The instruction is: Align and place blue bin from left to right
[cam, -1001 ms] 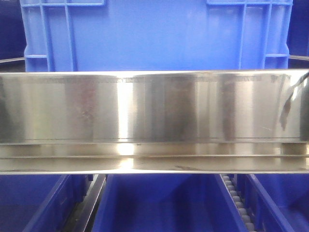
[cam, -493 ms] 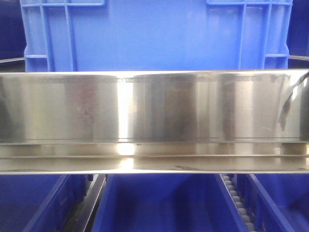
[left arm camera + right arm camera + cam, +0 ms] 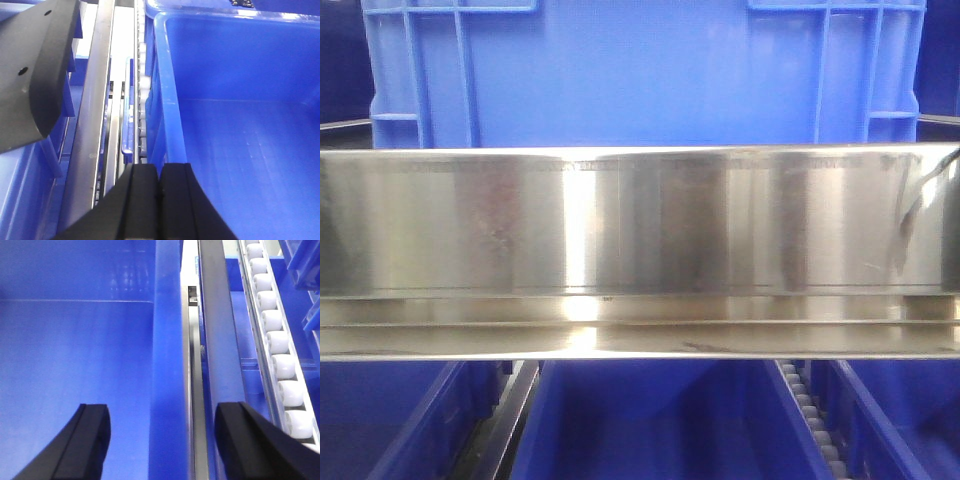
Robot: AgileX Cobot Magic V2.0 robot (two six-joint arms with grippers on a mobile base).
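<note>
The blue bin [image 3: 640,70] fills the top of the front view, standing behind a steel shelf front. From the left wrist I look down into its empty inside [image 3: 250,125]. My left gripper [image 3: 160,167] is shut, fingers pressed together directly over the bin's left wall rim [image 3: 167,90], with nothing visible between them. My right gripper [image 3: 163,410] is open and straddles the bin's right wall [image 3: 167,315]. Its left finger [image 3: 92,427] is inside the bin and its right finger [image 3: 240,430] is outside, over the steel rail.
A wide polished steel rail [image 3: 640,220] crosses the front view, with darker blue crates [image 3: 650,420] below it. Roller tracks [image 3: 272,340] [image 3: 142,85] and steel rails [image 3: 95,125] run alongside the bin. A black curved part [image 3: 35,75] hangs at upper left.
</note>
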